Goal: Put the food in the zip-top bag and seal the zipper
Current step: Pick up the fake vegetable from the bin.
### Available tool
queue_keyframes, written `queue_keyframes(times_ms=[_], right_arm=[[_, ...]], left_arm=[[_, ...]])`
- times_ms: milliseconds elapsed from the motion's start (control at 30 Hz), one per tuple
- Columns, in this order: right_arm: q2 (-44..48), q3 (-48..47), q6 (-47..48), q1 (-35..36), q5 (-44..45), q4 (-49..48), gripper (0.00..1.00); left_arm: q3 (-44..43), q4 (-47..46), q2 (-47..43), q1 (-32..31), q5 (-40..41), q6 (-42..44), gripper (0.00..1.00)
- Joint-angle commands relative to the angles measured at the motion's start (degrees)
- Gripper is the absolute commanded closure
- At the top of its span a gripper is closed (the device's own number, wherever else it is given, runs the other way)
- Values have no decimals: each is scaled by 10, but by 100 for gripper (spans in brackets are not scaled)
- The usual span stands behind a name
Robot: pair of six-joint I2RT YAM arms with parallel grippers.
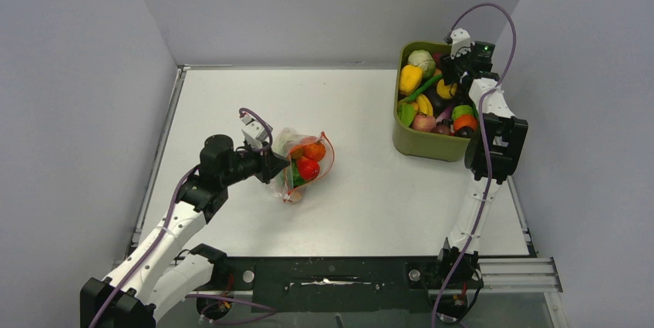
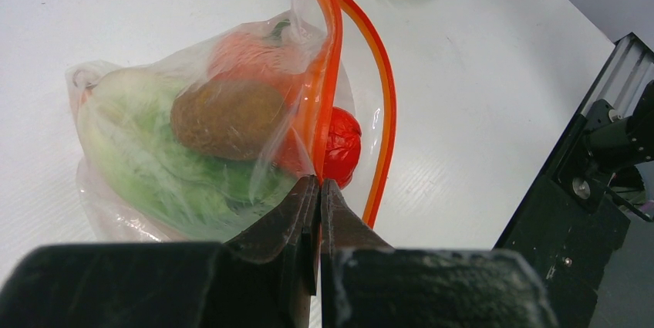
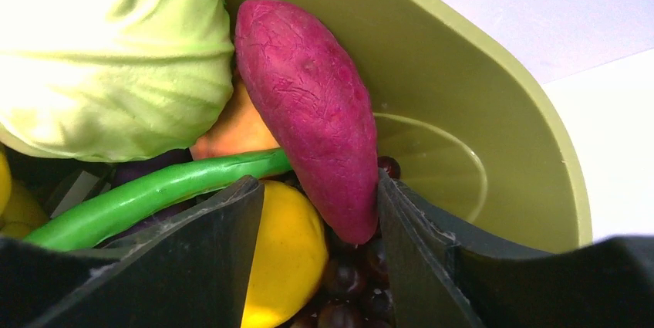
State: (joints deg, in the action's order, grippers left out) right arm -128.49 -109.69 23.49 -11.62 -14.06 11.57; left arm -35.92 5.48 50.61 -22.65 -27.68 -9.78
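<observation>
The clear zip-top bag (image 1: 302,164) lies mid-table, holding a green leafy piece (image 2: 146,158), a brown kiwi (image 2: 227,116), an orange piece and a red tomato (image 2: 342,143). Its mouth gapes, the two sides of the orange-red zipper (image 2: 382,89) apart. My left gripper (image 2: 319,183) is shut on the near zipper strip (image 2: 325,50) at the middle of the left side of the bag's mouth; it also shows in the top view (image 1: 274,166). My right gripper (image 3: 320,224) is open inside the olive tub (image 1: 420,143), its jaws astride a yellow fruit (image 3: 285,255) and the tip of a purple sweet potato (image 3: 316,112).
The tub (image 3: 478,104) also holds a pale green cabbage (image 3: 108,50), a green bean (image 3: 146,197), dark grapes (image 3: 351,297) and several other toy foods. The tub stands at the table's back right. The black front rail (image 2: 586,181) runs along the near edge.
</observation>
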Motion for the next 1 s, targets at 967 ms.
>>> queue_keyframes(times_ms=[967], right_arm=[[134,98,-30,-8,-72,-34,85]], left_arm=[[1,-24,-20,7,-11,17,100]])
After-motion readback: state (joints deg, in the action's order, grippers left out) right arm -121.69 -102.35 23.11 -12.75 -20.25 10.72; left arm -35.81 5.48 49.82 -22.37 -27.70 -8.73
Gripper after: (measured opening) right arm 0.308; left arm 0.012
